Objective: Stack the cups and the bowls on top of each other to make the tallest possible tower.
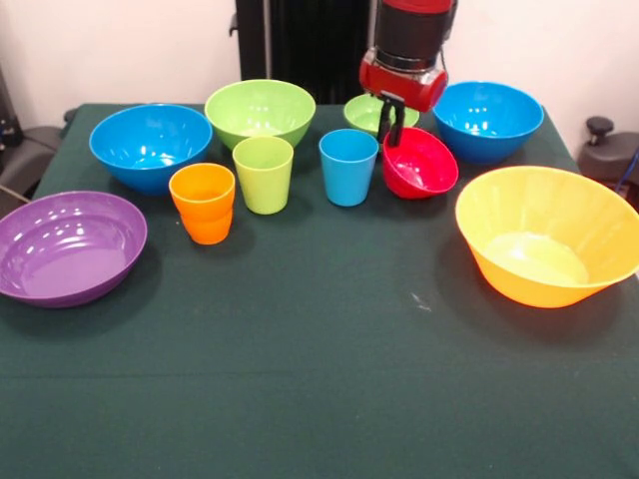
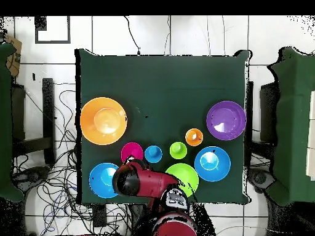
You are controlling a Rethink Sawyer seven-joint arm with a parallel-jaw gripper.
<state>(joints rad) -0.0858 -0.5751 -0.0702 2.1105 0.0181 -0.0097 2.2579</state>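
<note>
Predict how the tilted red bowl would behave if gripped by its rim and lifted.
The small red bowl looks like glossy plastic, so probably stiff, light and somewhat slippery. Its rounded underside and present tilt suggest it may rock or swing. The gripper is at its rim.

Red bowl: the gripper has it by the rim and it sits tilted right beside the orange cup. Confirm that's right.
Not quite. The red bowl does sit tilted with the gripper at its rim, but the cup beside it is the blue cup, not the orange one. The orange cup stands further along the row, past the lime green cup. The front view shows this.
</note>
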